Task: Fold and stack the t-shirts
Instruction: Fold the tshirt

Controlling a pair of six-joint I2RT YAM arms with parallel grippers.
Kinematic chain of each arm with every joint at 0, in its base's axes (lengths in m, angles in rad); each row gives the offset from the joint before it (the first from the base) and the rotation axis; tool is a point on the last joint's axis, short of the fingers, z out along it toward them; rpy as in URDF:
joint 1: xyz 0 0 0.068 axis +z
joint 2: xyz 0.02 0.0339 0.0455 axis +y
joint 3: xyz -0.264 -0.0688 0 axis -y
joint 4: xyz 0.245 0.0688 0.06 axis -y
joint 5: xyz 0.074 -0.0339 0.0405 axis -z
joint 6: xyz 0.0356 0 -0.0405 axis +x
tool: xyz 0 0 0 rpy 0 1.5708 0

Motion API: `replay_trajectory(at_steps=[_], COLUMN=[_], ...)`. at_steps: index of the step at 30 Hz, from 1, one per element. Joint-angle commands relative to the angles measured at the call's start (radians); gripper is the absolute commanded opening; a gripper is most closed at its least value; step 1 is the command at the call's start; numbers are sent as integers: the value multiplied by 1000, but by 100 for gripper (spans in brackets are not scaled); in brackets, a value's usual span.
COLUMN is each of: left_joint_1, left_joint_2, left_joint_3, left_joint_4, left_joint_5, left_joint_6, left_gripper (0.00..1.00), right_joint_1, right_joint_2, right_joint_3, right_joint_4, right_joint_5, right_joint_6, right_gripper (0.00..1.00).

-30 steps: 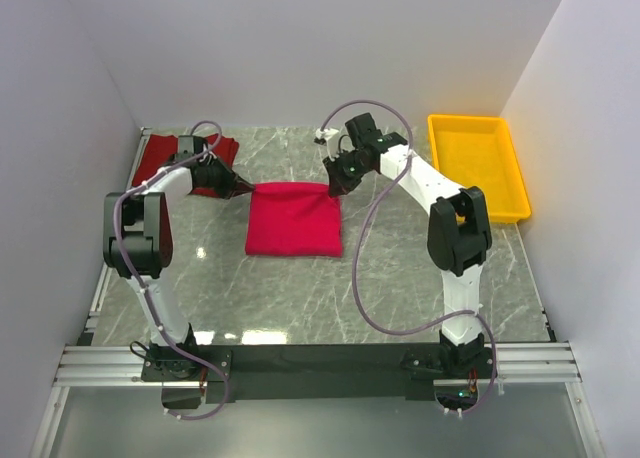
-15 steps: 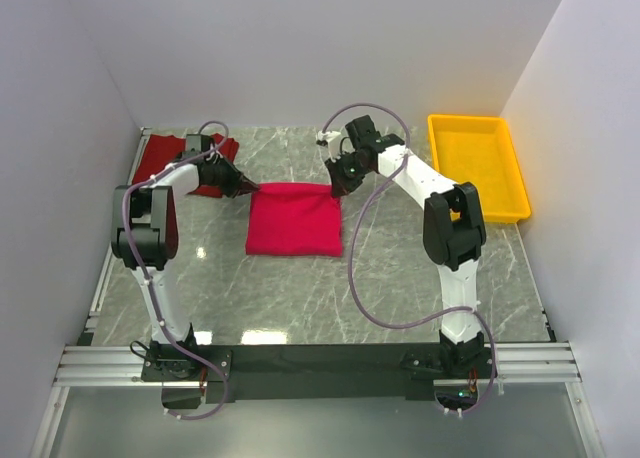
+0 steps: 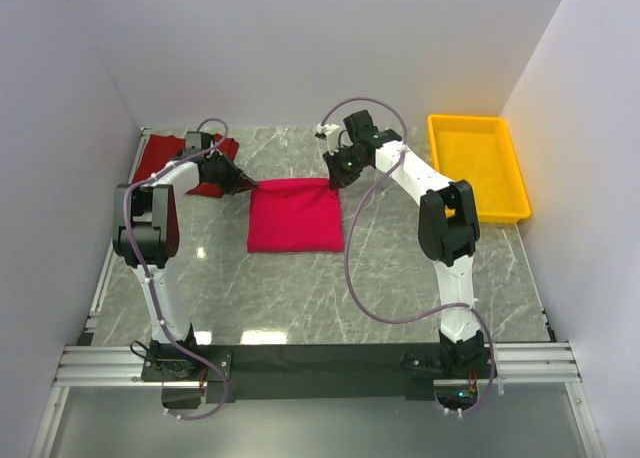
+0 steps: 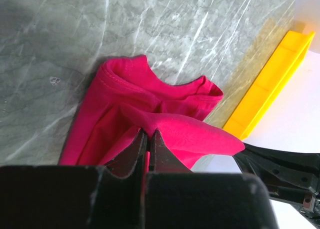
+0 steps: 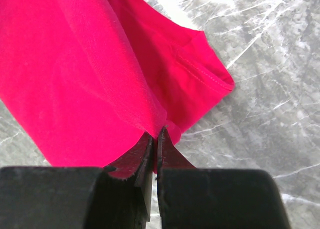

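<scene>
The crimson-pink t-shirt (image 3: 293,215) lies folded in a rough square in the middle of the table. My left gripper (image 3: 250,185) pinches its far left corner, shut on the cloth (image 4: 165,121). At the far right corner my right gripper (image 3: 331,183) is shut on the fabric (image 5: 100,84). Both held corners are lifted slightly. The darker brick-red t-shirt (image 3: 165,161) lies bunched at the back left, partly hidden behind my left arm.
A yellow plastic tray (image 3: 478,164) stands at the back right and also shows at the edge of the left wrist view as a yellow tray (image 4: 270,84). White walls close in the marble table (image 3: 400,268) at the back and on both sides.
Both grippers, holding the far corners of the pink shirt, have moved slightly toward the back wall. The shirt has slid that way with them.
</scene>
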Motion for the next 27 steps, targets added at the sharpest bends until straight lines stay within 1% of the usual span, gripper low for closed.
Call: replay_trajectory(at_steps=[1, 6, 13, 18, 22, 23, 25, 26, 27], left_joint_1=[1, 1, 2, 2, 2, 2, 2, 2, 2], left_joint_2=[3, -15, -82, -95, -113, -116, -124, -127, -135], left_joint_3=[46, 34, -14, -31, -52, -55, -56, -52, -52], left_joint_4=[5, 23, 31, 40, 51, 51, 51, 48, 51], left_joint_5=[-30, -53, -97, -114, -133, -137, -142, -145, -146], left_joint_6=[3, -9, -8, -20, -34, -38, -42, -40, -42], left_gripper=[1, 0, 0, 1, 0, 1, 1, 3, 10], right_joint_1=[-10, -11, -10, -10, -10, -8, -7, -7, -8], right_joint_2=[26, 46, 65, 94, 118, 124, 147, 155, 163], right_joint_3=[67, 92, 108, 137, 167, 174, 202, 217, 220], right_joint_4=[21, 20, 32, 36, 43, 44, 44, 46, 58], right_joint_5=[19, 24, 42, 56, 74, 79, 113, 127, 172], right_joint_6=[5, 3, 9, 17, 29, 35, 51, 64, 77], right_gripper=[6, 6, 8, 9, 14, 18, 31, 38, 43])
